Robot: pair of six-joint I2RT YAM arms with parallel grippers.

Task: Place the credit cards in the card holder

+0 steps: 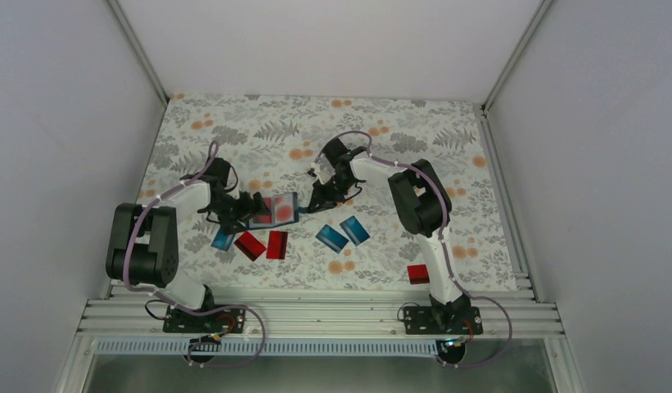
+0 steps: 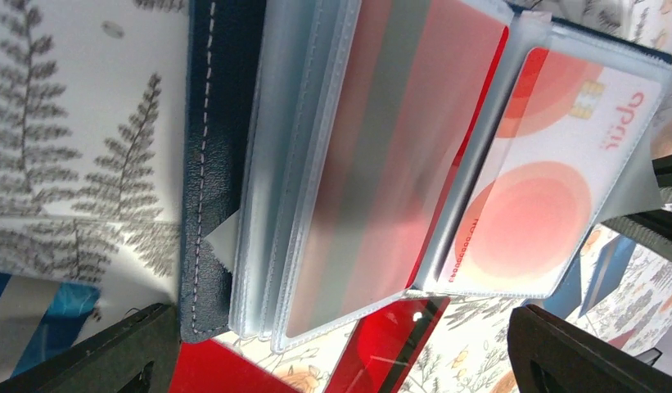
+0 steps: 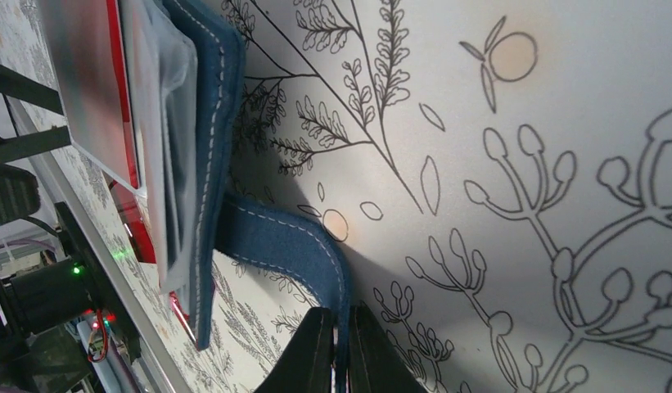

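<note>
The card holder [image 1: 275, 210] lies open mid-table, navy cover [image 2: 214, 164] down and clear sleeves up. One sleeve holds a red credit card [image 2: 381, 164] with a grey stripe, the neighbouring sleeve a white card with orange circles [image 2: 545, 196]. My left gripper [image 1: 249, 206] [image 2: 340, 364] is open at the holder's left end, its fingers [image 2: 111, 360] wide apart with nothing gripped between them. My right gripper [image 1: 313, 200] [image 3: 342, 352] is shut on the holder's blue closure tab [image 3: 291, 246]. Loose cards lie nearer me: red [image 1: 250, 246], red [image 1: 277, 244], blue [image 1: 223, 239], blue [image 1: 331, 238], blue [image 1: 354, 230].
Another red card [image 1: 418, 274] lies by the right arm's base near the front edge. White walls close in the floral tabletop [image 1: 316, 123] on three sides. An aluminium rail [image 1: 316, 311] runs along the near edge.
</note>
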